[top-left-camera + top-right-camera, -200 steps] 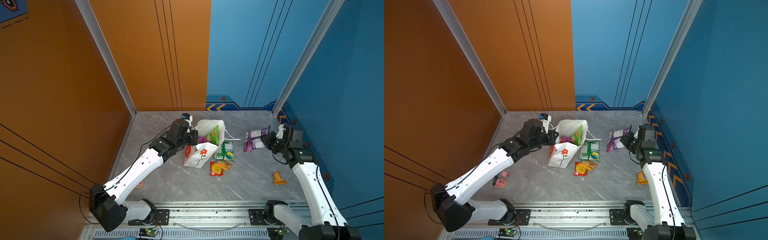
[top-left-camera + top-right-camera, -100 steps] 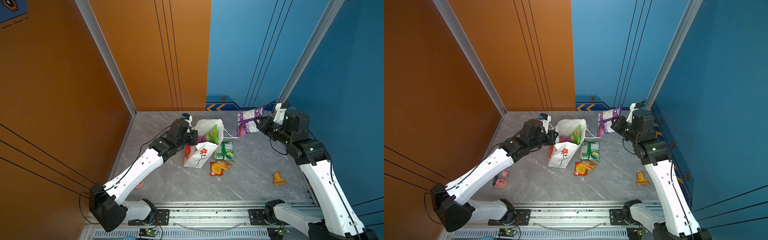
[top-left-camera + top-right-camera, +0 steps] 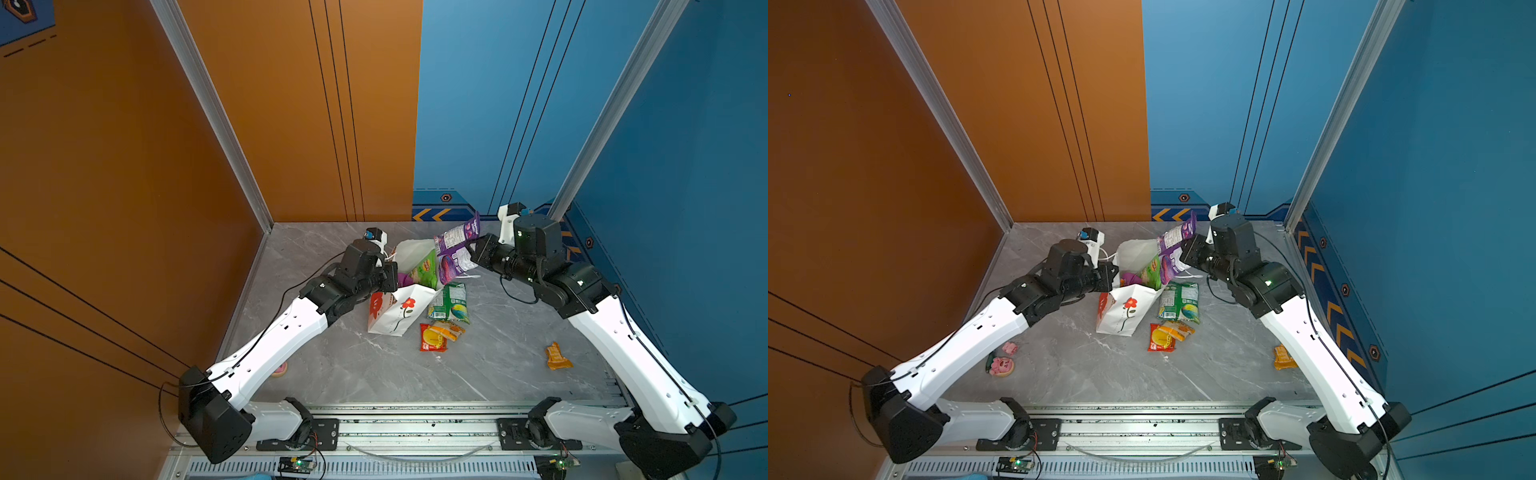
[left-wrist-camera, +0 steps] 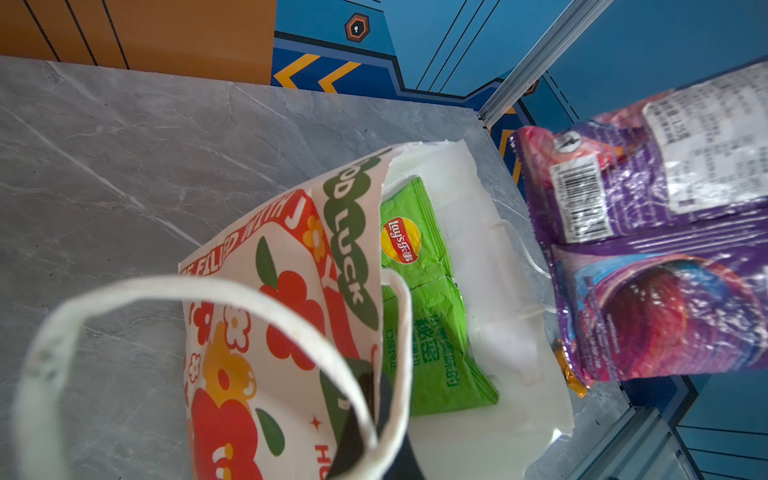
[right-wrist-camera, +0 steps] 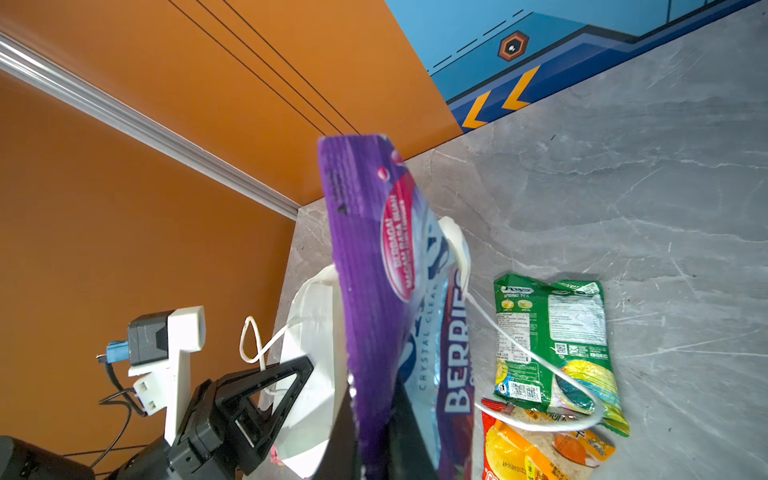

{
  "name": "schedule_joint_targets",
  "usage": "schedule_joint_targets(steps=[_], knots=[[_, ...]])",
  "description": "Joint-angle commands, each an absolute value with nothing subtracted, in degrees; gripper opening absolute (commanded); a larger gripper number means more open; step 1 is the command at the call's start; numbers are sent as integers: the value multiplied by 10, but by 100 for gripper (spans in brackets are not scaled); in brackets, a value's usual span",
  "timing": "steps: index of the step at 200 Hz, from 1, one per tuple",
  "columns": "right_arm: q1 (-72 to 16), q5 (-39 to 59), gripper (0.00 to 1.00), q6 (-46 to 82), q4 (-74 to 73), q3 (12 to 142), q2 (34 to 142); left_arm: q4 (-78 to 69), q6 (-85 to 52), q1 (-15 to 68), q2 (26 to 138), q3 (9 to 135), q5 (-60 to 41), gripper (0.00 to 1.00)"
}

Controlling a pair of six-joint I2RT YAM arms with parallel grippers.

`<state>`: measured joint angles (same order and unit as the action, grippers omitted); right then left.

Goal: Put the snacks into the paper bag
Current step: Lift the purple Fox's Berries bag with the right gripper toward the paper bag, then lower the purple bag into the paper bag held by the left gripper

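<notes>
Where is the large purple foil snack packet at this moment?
In both top views the large purple foil snack packet hangs raised in the right hand, by the right edge of the tall white paper bag.

top views: high, facing down | wrists: close (both see paper bag (image 4: 274, 266))

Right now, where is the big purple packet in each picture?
In a top view: the purple packet is held up at the right rim of the paper bag, near the middle.
In a top view: purple packet, same place, right of the bag's mouth.
Left wrist view: purple packet, close up, beside the bag's open mouth.
Right wrist view: purple packet, centre, in front of the bag.
Shared landmark: the white paper bag.
</notes>
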<state>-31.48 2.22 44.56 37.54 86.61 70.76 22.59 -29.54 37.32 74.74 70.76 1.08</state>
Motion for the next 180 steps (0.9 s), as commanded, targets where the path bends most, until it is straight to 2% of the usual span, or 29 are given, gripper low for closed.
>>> schedule_joint_targets(steps=[1, 138, 180], knots=[[-334, -3, 0, 454, 356, 876, 706, 211, -283, 382, 743, 732, 18, 0], [-376, 5, 0, 490, 322, 824, 724, 211, -267, 401, 750, 746, 15, 0], [-384, -10, 0, 533, 267, 786, 712, 210, -269, 406, 750, 750, 16, 0]])
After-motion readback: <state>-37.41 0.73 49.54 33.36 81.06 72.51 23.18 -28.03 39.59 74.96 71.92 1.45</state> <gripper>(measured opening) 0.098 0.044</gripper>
